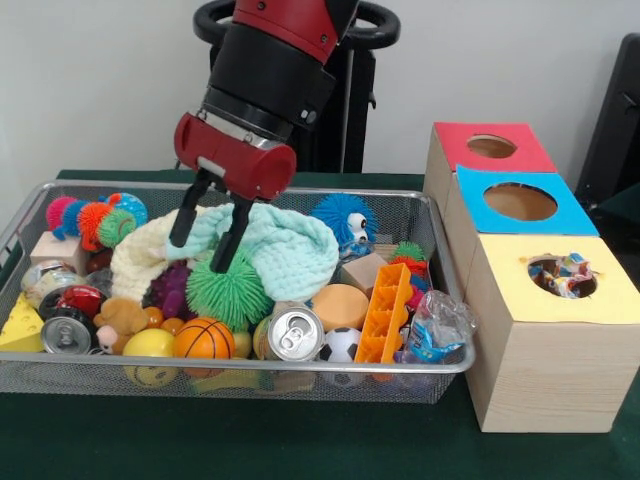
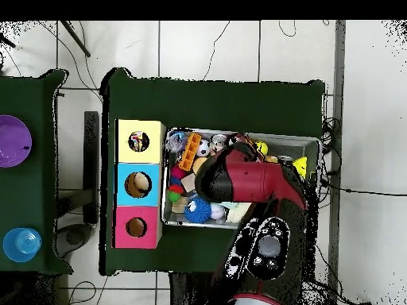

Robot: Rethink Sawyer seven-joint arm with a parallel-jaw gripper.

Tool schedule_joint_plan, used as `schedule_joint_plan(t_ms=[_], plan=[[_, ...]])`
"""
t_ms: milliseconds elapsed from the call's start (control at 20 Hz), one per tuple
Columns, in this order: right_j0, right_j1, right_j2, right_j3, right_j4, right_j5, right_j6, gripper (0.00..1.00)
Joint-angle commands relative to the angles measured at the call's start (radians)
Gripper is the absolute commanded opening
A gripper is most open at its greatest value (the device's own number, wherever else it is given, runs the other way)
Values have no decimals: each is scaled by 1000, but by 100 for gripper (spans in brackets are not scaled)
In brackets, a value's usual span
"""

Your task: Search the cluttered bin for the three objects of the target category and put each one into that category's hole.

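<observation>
The claw (image 1: 210, 238) hangs over the middle of the wire bin (image 1: 30, 372) with its two black fingers (image 1: 184, 222) apart. They reach down to the mint-green knitted cloth (image 1: 290, 250) and the green spiky rubber ball (image 1: 228, 292) just below it, and nothing is pinched between them. Whether the tips touch the cloth cannot be told.

Beside the green ball, toward the bin's front rim, lie a silver drinks can (image 1: 295, 333), a small basketball (image 1: 204, 339), a yellow smiley ball (image 1: 149, 345) and a little soccer ball (image 1: 342, 345). Past the can stand an orange plastic block tray (image 1: 383, 315) and a crumpled clear wrapper (image 1: 436, 325). Behind the cloth sits a blue fuzzy toy with eyes (image 1: 345, 220). At the bin's far end from the boxes are a rainbow spiky caterpillar (image 1: 95, 217), a cheese-wedge toy (image 1: 22, 325) and another can (image 1: 66, 335).

Next to the bin on the green tabletop (image 1: 300, 450) stand three wooden boxes. The yellow-topped box (image 1: 500, 290) already shows crumpled wrapper material in its hole (image 1: 562, 276). The blue-topped box (image 1: 480, 185) and the red-topped box (image 1: 460, 135) look empty from the front. The overhead view hints at something pale in the blue one, too small to name.

The target category cannot be told. At least part of the sorting seems done, and the search through the clutter is not finished.

No brand, label or writing can be read.
</observation>
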Motion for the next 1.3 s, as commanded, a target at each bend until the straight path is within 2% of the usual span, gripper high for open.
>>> schedule_joint_plan(t_ms=[50, 300, 850, 1000, 1150, 1300], plan=[[-65, -36, 238, 151, -50, 168, -185, 100], [-94, -41, 281, 159, -67, 212, -202, 100], [-118, -4, 309, 113, -117, 252, -186, 100], [-125, 28, 312, 74, -135, 260, -187, 100], [-129, 95, 305, -3, -159, 247, -181, 100], [-103, 128, 255, -64, -178, 240, -136, 100]])
